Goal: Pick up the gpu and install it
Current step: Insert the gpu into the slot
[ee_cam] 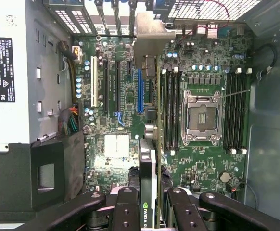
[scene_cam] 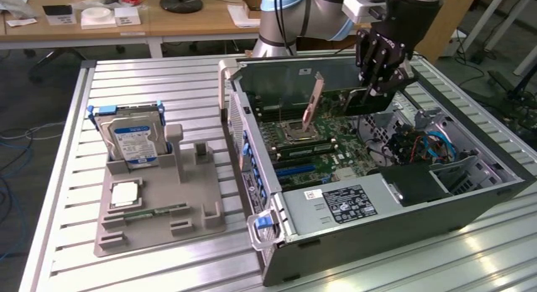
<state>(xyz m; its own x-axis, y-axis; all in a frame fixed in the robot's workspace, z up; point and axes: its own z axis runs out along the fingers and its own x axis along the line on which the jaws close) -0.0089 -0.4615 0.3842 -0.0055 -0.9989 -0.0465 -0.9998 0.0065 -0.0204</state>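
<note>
My gripper (scene_cam: pixel 381 72) hangs over the far end of the open computer case (scene_cam: pixel 470 197), shut on the gpu (scene_cam: pixel 365 103). The gpu is a dark card held on edge above the motherboard (scene_cam: pixel 336 157), with its pale metal bracket (scene_cam: pixel 313 100) pointing toward the exterior view's left. In the wrist view the gpu (ee_cam: pixel 149 159) shows edge-on between my black fingers (ee_cam: pixel 125 209), and its bracket (ee_cam: pixel 152 36) reaches the case's rear slot openings. It hovers between the blue slot (ee_cam: pixel 140 89) and the memory slots (ee_cam: pixel 169 110), apart from the board.
A grey fixture (scene_cam: pixel 197 219) on the slatted table at the exterior view's left holds an upright hard drive (scene_cam: pixel 130 138), a processor (scene_cam: pixel 124 194) and a memory stick (scene_cam: pixel 155 210). Inside the case are the power supply (scene_cam: pixel 344 201), an empty processor socket (ee_cam: pixel 202 115) and blue cables (scene_cam: pixel 432 144).
</note>
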